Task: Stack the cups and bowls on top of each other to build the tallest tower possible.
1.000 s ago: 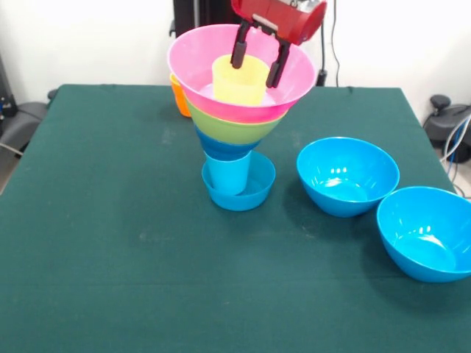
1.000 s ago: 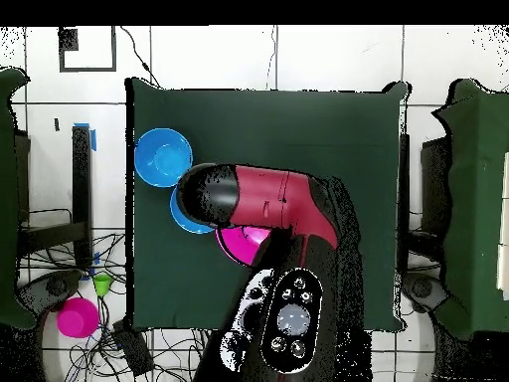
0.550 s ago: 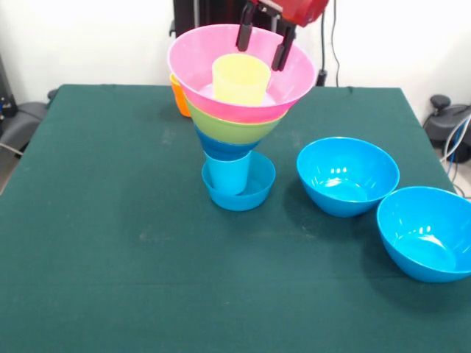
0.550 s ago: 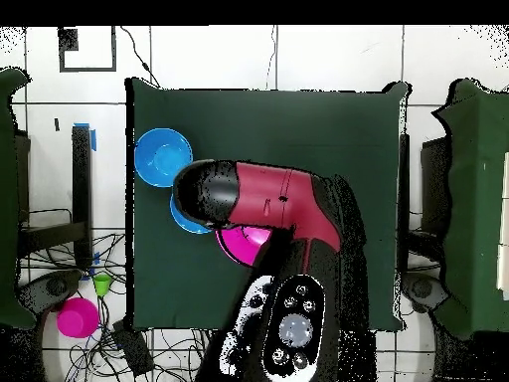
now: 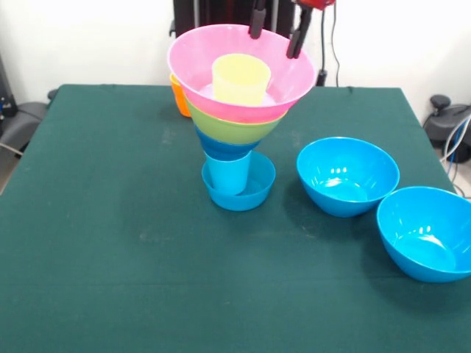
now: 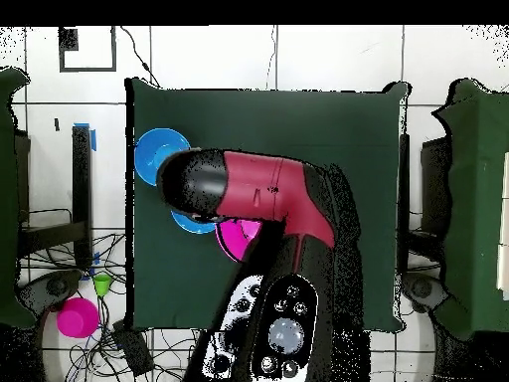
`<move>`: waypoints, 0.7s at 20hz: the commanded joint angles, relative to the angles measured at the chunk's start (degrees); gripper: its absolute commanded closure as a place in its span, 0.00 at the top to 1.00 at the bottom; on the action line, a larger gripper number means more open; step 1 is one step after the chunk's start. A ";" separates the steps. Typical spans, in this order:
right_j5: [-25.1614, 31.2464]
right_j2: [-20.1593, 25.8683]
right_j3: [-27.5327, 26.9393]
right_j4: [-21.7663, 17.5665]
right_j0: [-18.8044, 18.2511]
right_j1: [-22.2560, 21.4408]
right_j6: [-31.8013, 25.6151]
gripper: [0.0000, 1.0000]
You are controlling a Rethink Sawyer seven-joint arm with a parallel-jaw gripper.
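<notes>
A: Left to right: the tower (image 5: 239, 118) stands mid-tabletop (image 5: 110, 257), yellow cup (image 5: 241, 78) in its pink bowl (image 5: 193, 55); the gripper (image 5: 278, 31) hangs above, jaws released.

B: Top-heavy on that narrow blue cup (image 5: 227, 173). Adding either big blue bowl (image 5: 347, 176) off-centre could tip it.

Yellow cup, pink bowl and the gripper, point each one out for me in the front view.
yellow cup (image 5: 241, 79): front view, on its side wall.
pink bowl (image 5: 193, 55): front view, on the inner wall at the picture's left.
gripper (image 5: 278, 33): front view, midway between its two dark fingertips, which stand apart.
</notes>
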 commanded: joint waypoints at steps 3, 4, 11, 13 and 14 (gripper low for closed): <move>8.62 1.62 -1.14 3.32 5.66 1.66 14.32 1.00; 8.46 1.13 -0.79 3.58 6.33 1.63 14.90 1.00; 6.37 -0.90 0.87 6.32 8.99 2.86 17.53 1.00; 5.68 -1.12 1.63 7.67 9.65 3.38 18.67 1.00; 5.02 -1.40 1.57 7.95 10.05 3.98 19.17 1.00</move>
